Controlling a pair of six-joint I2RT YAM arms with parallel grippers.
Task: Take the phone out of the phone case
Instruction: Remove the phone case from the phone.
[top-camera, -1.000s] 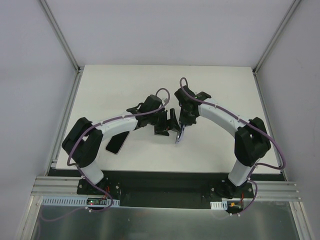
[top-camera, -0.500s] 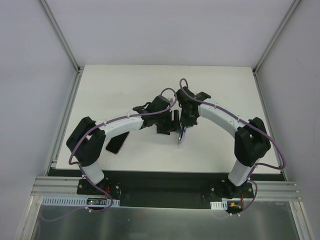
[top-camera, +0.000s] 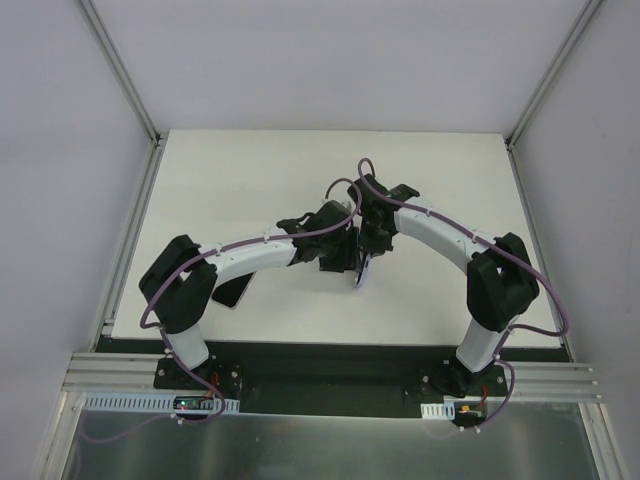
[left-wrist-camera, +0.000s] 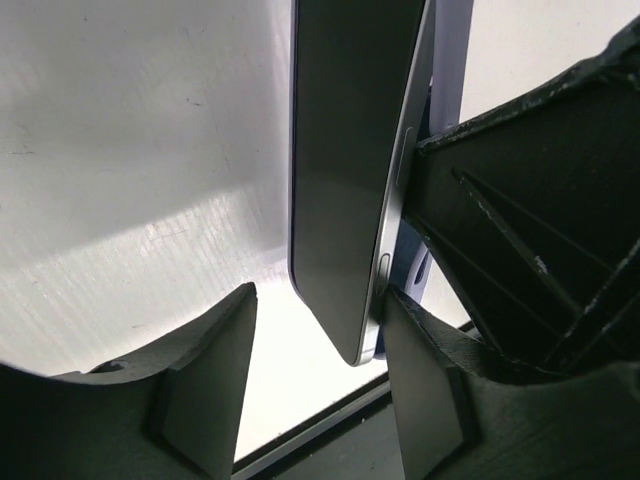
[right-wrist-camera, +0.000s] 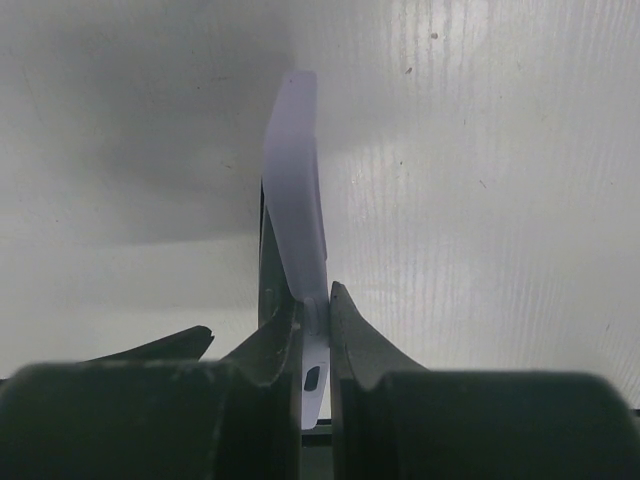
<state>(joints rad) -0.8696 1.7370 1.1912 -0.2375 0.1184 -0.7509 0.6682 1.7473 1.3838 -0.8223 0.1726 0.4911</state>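
Roughly over the middle of the table (top-camera: 250, 170), the phone (left-wrist-camera: 340, 180) is held on edge, its lilac phone case (right-wrist-camera: 298, 180) alongside; the right gripper (right-wrist-camera: 315, 320) is clamped on the phone case; the left gripper (left-wrist-camera: 318, 310) straddles the phone, jaws apart.

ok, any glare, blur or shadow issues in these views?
Left wrist: phone sharp, faint sheen on its glass, no blown glare. Right wrist: case slightly soft, broad shadow on the table to its left. Top: even light, both too small to judge.
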